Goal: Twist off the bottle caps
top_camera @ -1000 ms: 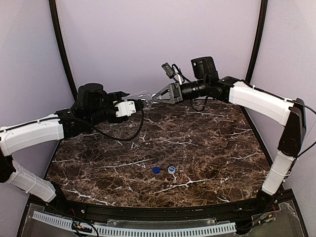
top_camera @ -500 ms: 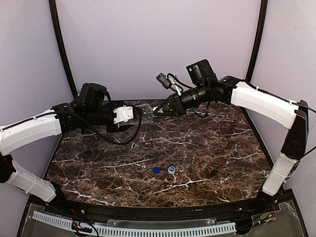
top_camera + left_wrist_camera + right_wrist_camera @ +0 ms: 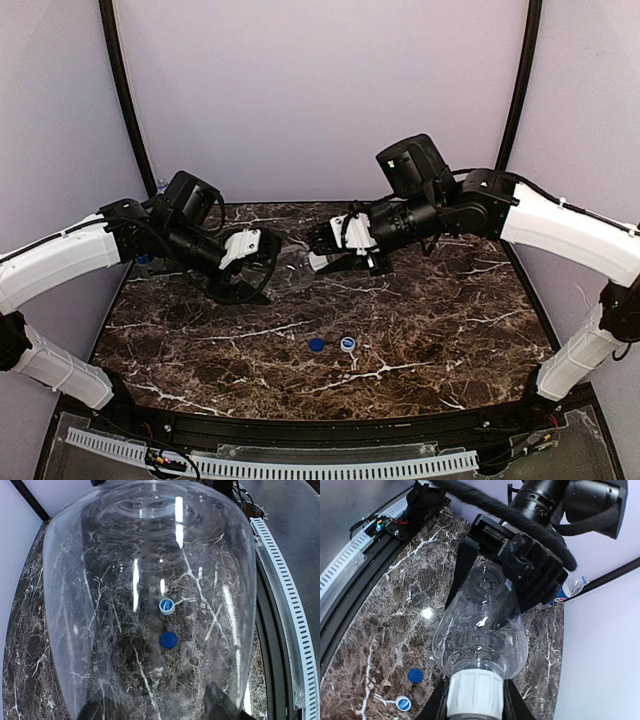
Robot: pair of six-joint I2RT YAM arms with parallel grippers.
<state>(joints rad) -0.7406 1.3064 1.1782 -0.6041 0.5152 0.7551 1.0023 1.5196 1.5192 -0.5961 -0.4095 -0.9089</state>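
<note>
The plain clear bottle (image 3: pixel 480 630), seemingly empty, hangs sideways above the marble table (image 3: pixel 450 310). The left gripper (image 3: pixel 492 587) clamps its body, and the right gripper (image 3: pixel 474 700) pinches its fitted white cap (image 3: pixel 474 690). Below lie a blue cap (image 3: pixel 316 344) and a loose white cap (image 3: pixel 348 344), side by side.

Dark marble table (image 3: pixel 450 330); plain lilac walls (image 3: pixel 320 90); black corner poles (image 3: pixel 127 100).

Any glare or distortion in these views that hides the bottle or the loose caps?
Left wrist: the clear bottle fills the frame, white glare streaks on its wall; the loose blue cap and loose white cap show through it. Right wrist: sharp, one bright spot on the table. Top external: evenly lit, bottle barely visible against marble.
</note>
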